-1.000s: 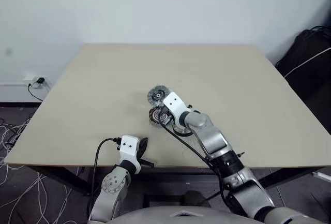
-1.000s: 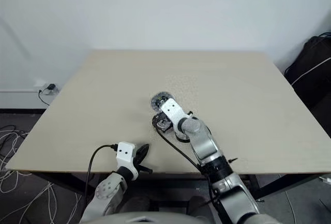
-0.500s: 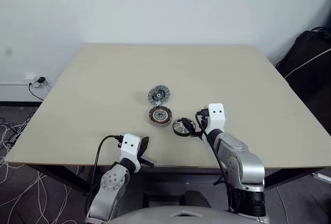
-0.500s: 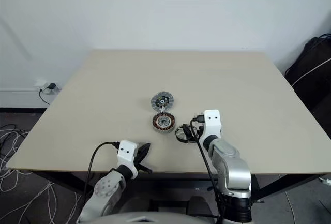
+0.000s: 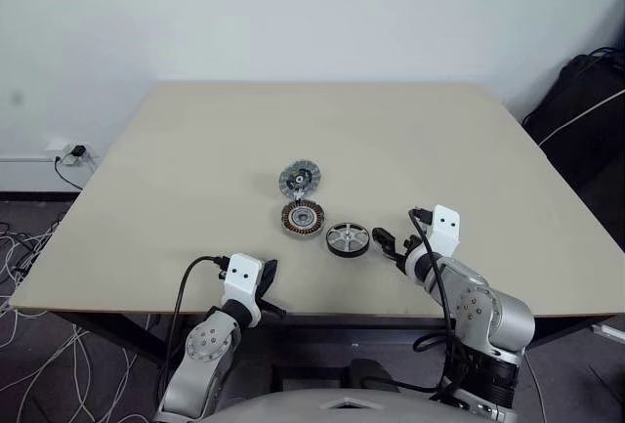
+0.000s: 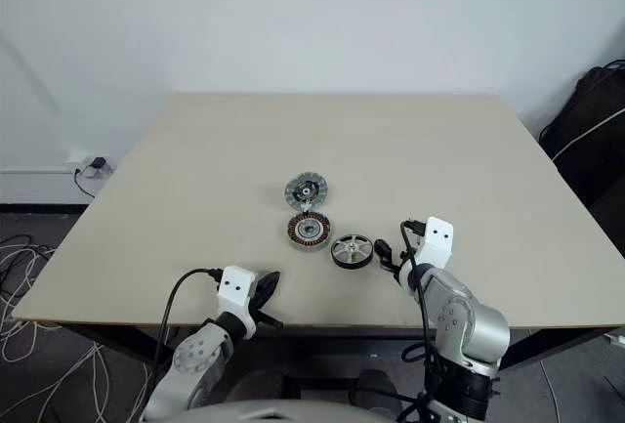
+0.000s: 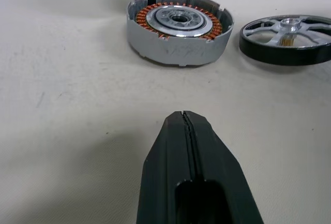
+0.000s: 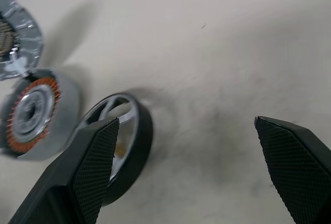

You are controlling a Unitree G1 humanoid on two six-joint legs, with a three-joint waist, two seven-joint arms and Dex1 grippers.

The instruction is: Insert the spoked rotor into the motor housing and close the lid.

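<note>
My left gripper (image 5: pixel 270 276) is pressed together near the table's (image 5: pixel 195 149) front edge. Beyond it the motor housing (image 5: pixel 303 218) sits open, the lid (image 5: pixel 298 179) just behind it, the spoked rotor (image 5: pixel 347 239) just right. My right gripper (image 5: pixel 389 247), spread wide, should straddle that rim squarely before pinching. The beige tabletop is bare; cables (image 5: pixel 24 247) trail on the floor.

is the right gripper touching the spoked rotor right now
Apart. In the left eye view a strip of bare table separates the right gripper from the spoked rotor; its jaws stand wide open, empty, and the rotor lies flat beside the motor housing.
</note>
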